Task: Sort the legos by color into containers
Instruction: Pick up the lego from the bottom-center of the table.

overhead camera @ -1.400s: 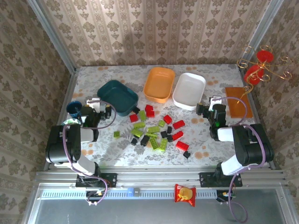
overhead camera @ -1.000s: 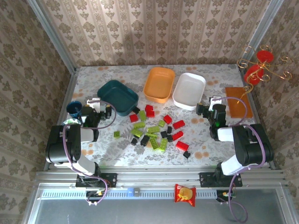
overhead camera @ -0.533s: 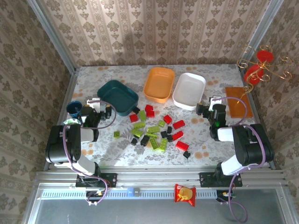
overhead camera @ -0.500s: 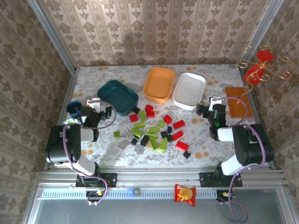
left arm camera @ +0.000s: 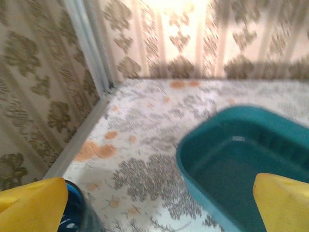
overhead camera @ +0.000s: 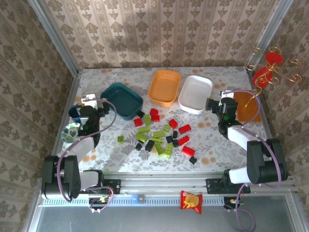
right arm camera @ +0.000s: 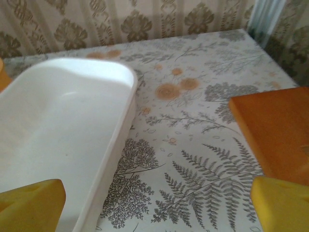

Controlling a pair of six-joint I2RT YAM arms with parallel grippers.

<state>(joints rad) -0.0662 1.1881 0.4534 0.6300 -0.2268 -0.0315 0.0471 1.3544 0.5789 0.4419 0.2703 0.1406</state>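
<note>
Nothing sorted yet: the legos all lie mid-frame, with the teal tub, orange tub and white tub empty. The left gripper and right gripper gape wide, holding nothing.

Both arms reach forward high over the counter, the left pincer and the right pincer each with fingers spread wide.
</note>
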